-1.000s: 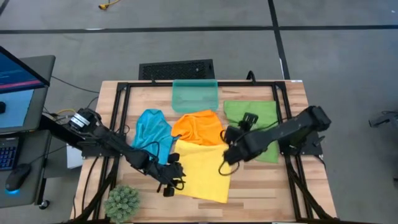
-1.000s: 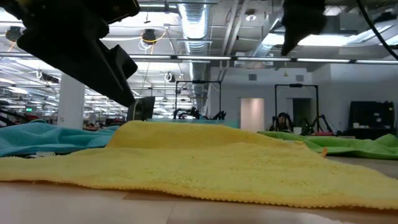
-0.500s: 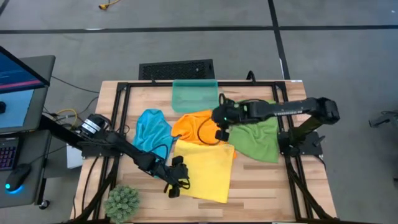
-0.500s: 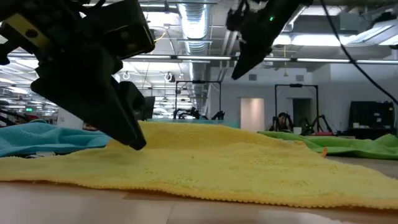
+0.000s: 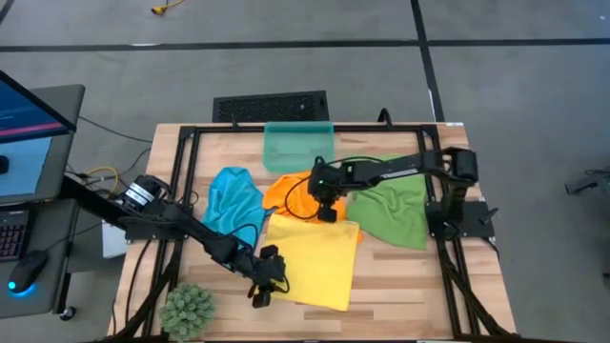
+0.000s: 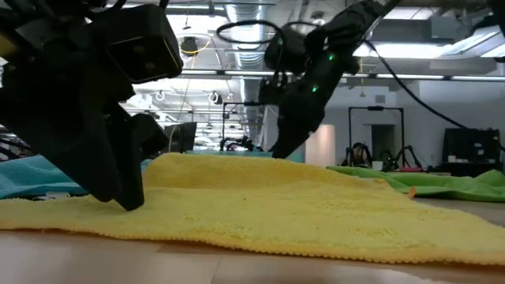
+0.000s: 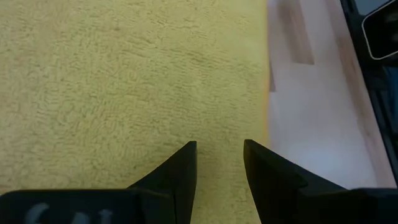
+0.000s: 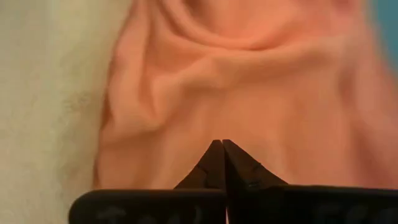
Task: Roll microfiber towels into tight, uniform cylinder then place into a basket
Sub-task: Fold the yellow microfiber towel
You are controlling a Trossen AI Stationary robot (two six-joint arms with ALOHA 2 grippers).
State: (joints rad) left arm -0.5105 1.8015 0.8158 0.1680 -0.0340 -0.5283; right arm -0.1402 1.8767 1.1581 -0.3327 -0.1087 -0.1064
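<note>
Four towels lie on the wooden table: blue (image 5: pixel 236 198), orange (image 5: pixel 300 189), green (image 5: pixel 391 205) and, nearest, the yellow towel (image 5: pixel 315 262) spread flat. The teal basket (image 5: pixel 298 146) stands at the far edge, behind the orange towel. My left gripper (image 5: pixel 265 286) is open, low over the yellow towel's near left corner (image 7: pixel 124 74). My right gripper (image 5: pixel 324 211) is shut with nothing between its fingers. It points down at the orange towel (image 8: pixel 249 81), where that towel meets the yellow towel's far edge. My left gripper slants down at the yellow towel near its left edge (image 7: pixel 261 93). In the low view one fingertip (image 6: pixel 130 203) seems to meet the cloth, but I cannot tell whether it touches. My right gripper's shut fingertips (image 8: pixel 221 146) point down at the orange folds; I cannot tell whether they touch.
A black grate (image 5: pixel 270 106) lies beyond the table's far edge. A small green plant (image 5: pixel 188 310) stands at the near left corner. Black frame rails (image 5: pixel 186 181) run along both sides of the table. Bare wood (image 5: pixel 410 286) shows to the right of the yellow towel.
My right gripper has swung from above the yellow towel's right edge toward the far and left, tipped steeply downward and come low over the orange towel. My left gripper has sunk toward the yellow towel's near left corner. The towels have kept still.
</note>
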